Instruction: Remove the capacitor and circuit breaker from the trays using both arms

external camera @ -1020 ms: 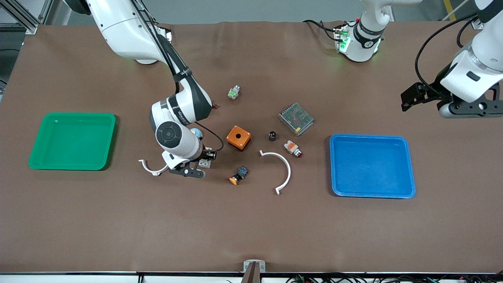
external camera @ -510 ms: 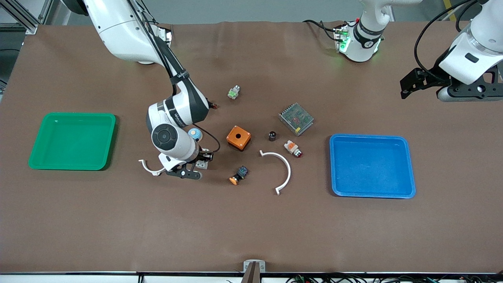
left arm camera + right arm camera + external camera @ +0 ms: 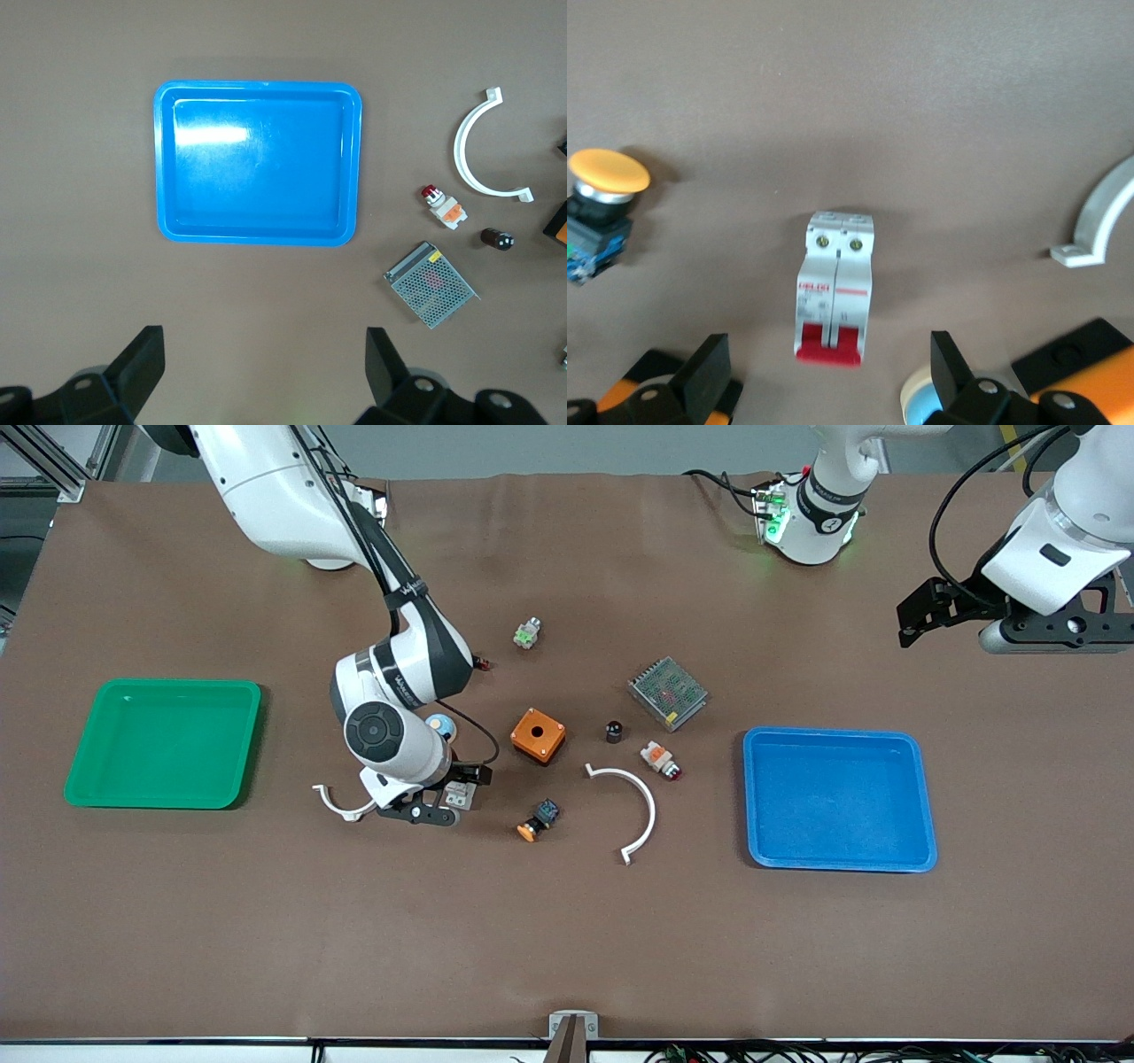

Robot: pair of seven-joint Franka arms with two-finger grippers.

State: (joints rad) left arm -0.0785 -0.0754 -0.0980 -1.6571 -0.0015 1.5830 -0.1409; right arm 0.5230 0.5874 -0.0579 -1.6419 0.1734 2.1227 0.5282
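Observation:
The breaker (image 3: 458,795), a white-grey block with a red lever, lies on the brown table; it also shows in the right wrist view (image 3: 835,288). My right gripper (image 3: 446,794) is open and hangs low over it, one finger on each side, not touching; it also shows in its own wrist view (image 3: 828,359). The capacitor (image 3: 613,731), a tiny black cylinder, stands beside the orange box (image 3: 538,735); it also shows in the left wrist view (image 3: 497,238). My left gripper (image 3: 1059,631) is open and empty, high over the table at the left arm's end (image 3: 261,354).
A blue tray (image 3: 837,797) lies toward the left arm's end, a green tray (image 3: 164,744) toward the right arm's end. Around the middle are an orange-capped button (image 3: 537,820), a white arc (image 3: 638,806), a lamp (image 3: 660,760), a mesh box (image 3: 668,693) and a small arc (image 3: 341,802).
My left gripper has moved up and toward the robots' bases. My right gripper has shifted only slightly over the breaker and has opened fully.

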